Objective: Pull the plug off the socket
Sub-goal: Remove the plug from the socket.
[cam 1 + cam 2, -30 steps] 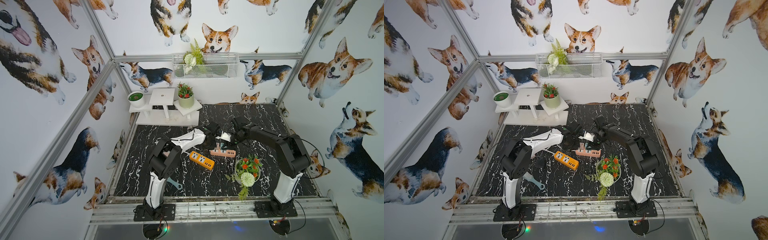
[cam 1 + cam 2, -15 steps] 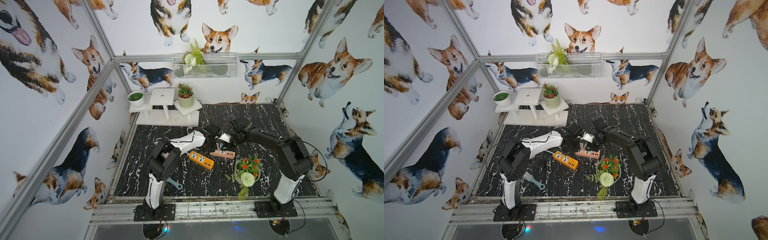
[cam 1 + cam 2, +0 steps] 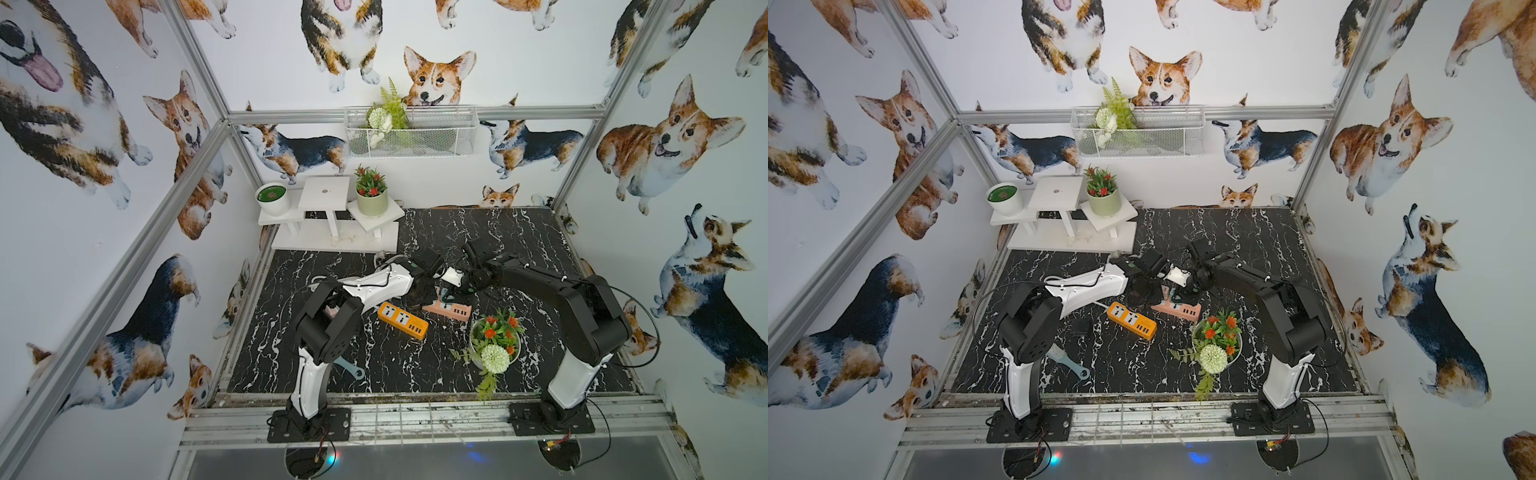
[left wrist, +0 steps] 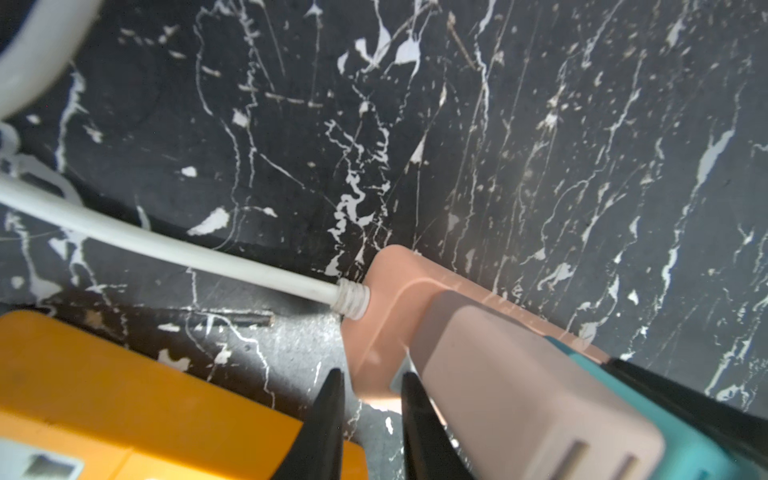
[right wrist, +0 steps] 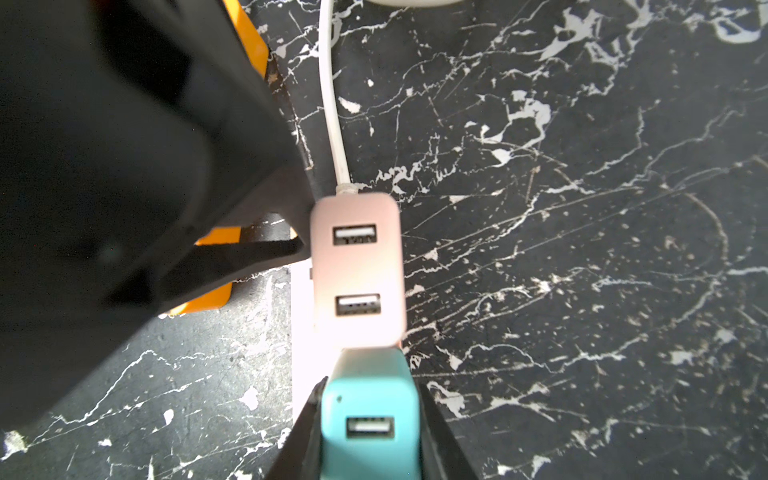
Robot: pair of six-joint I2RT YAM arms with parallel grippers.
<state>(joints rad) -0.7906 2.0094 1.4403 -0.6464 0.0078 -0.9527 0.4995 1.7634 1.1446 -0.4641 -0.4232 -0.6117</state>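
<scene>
Black marble table with two arms reaching to its middle: white-and-black left arm, black right arm. A flower pot stands near the right arm. In front of the left arm, an orange power strip lies at an angle, with the pink power strip just beside it under both wrists. A white cord enters the pink strip's end. The left gripper is at that end, its fingers partly open and not gripping the strip. A pale two-port adapter sits on the strip nearest the cord. The teal plug stands directly beside the adapter, on the side away from the cord. It is held by the right gripper, whose fingers press against its two sides. Whether its prongs are seated cannot be told.
</scene>
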